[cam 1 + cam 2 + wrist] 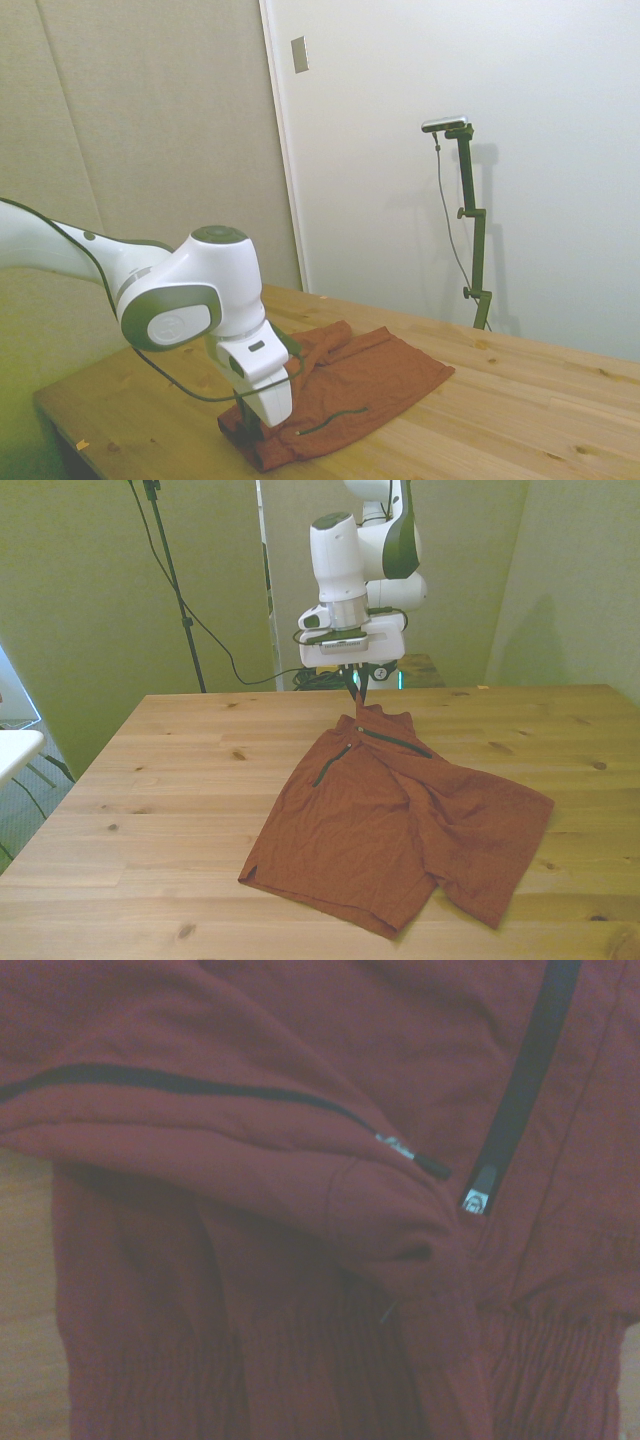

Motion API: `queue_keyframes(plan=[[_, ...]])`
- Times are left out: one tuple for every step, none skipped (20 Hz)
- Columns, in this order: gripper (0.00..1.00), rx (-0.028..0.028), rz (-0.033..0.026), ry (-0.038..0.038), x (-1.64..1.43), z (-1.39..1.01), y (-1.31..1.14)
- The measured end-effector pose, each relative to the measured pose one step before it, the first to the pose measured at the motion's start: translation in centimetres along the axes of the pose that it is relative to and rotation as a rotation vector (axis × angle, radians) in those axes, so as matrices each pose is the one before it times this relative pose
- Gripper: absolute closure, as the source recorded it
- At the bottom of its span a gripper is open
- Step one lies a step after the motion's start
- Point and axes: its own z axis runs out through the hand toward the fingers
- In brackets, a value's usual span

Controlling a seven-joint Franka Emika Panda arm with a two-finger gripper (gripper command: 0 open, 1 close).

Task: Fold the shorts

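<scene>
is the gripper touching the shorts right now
Touching. In the front view the gripper has its dark fingers closed on the waistband end of the shorts, pulling that edge up into a small peak above the table.

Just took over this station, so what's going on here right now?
The white arm's hand is down at the waistband end of the rust-orange shorts, which lie mostly flat on the wooden table. In the front view the fabric rises to a small peak right under the hand, as if pinched and lifted. The two legs spread toward the near edge, so no fold is made yet.
</scene>
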Motion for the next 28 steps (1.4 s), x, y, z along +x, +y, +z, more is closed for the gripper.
queue_keyframes(plan=[[0.00,0.00665,0.00214,-0.01326,0.249,0.415,0.390],[0.00,0.00388,-0.00105,-0.00892,0.243,0.268,0.285],[0.00,0.00507,0.00164,-0.00688,0.148,0.145,0.152],[0.00,0.00243,-0.00235,-0.00445,0.069,0.119,0.055],[0.00,0.00040,-0.00179,-0.00257,0.009,0.096,-0.005],[0.00,-0.00031,-0.00165,-0.00092,-0.012,0.042,-0.019],[0.00,0.00013,-0.00057,0.00032,-0.006,-0.013,-0.009],[0.00,0.00071,-0.00055,0.00137,-0.020,-0.061,-0.014],[0.00,0.00036,-0.00167,0.00299,-0.040,-0.109,-0.019],[0.00,-0.00042,-0.00322,0.00581,-0.082,-0.190,0.020],[0.00,-0.00164,-0.00572,0.00915,-0.184,-0.274,0.010],[0.00,-0.00521,-0.00674,0.01463,-0.285,-0.366,0.030],[0.00,-0.01276,-0.00352,0.02228,-0.418,-0.447,0.068],[0.00,-0.00832,-0.00299,0.02197,-0.574,-0.506,0.035],[0.00,-0.00582,-0.00635,0.02692,-0.719,-0.679,-0.107],[0.00,-0.00858,-0.00848,0.03264,-0.840,-0.849,-0.278],[0.00,-0.00697,-0.01179,0.03435,-0.964,-1.052,-0.425],[0.00,-0.00933,-0.02251,0.04058,-1.089,-1.142,-0.650],[0.00,-0.01208,-0.03233,0.04943,-1.182,-1.165,-0.923],[0.00,-0.00838,-0.03505,0.04577,-1.101,-1.020,-1.024],[0.00,-0.00615,-0.03569,0.04324,-1.169,-0.784,-1.324],[0.00,-0.00460,-0.03468,0.05033,-1.065,-0.459,-1.521],[0.00,-0.00383,-0.03388,0.05205,-0.848,-0.140,-1.459],[0.00,-0.00353,-0.03740,0.05567,-0.774,0.188,-1.567],[0.00,-0.00514,-0.03755,0.05157,-0.711,0.540,-1.536],[0.00,-0.00734,-0.03683,0.04929,-0.550,0.827,-1.336],[0.00,-0.00827,-0.03631,0.04744,-0.417,0.996,-1.269],[0.00,-0.00547,-0.02846,0.04039,-0.268,1.030,-1.273]])
